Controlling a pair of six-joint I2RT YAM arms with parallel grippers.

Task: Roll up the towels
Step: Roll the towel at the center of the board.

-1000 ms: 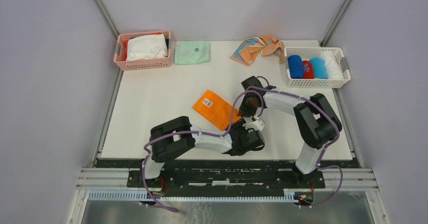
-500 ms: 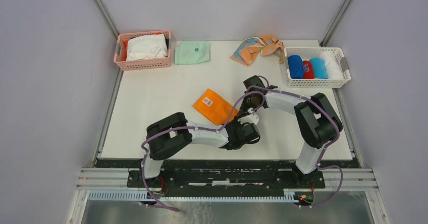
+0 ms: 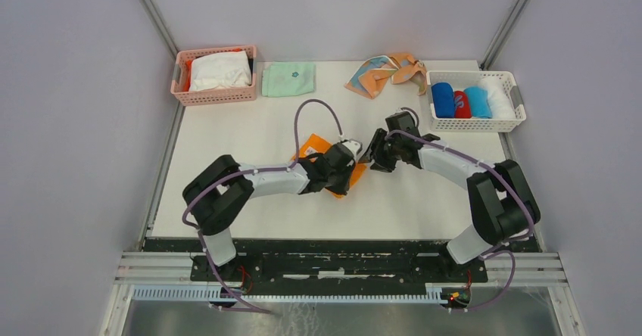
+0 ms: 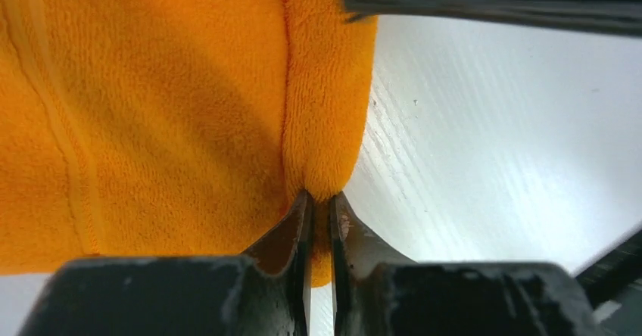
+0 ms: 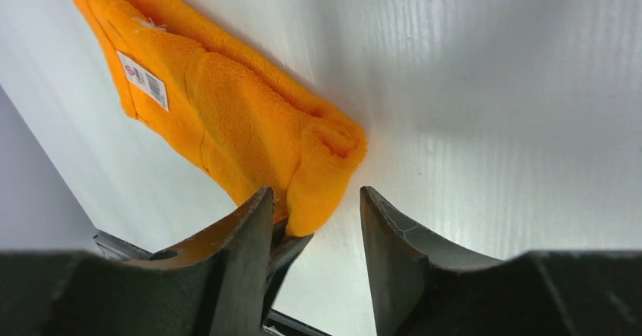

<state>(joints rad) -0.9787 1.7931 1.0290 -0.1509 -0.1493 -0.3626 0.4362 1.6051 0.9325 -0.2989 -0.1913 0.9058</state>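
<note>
Left end effector (image 4: 322, 200) is pinching one orange towel (image 5: 227, 109) by its edge, right end effector (image 5: 314, 196) gaping open beside it — white basket (image 3: 473, 125) is holding four rolls (image 3: 463, 103).

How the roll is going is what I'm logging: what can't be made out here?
- Top view: much of the orange towel, under the left gripper and its arm.
- Left wrist: towel's outline, cut by frame edges.
- Right wrist: the left gripper's pinch, behind a finger of the right gripper.
</note>
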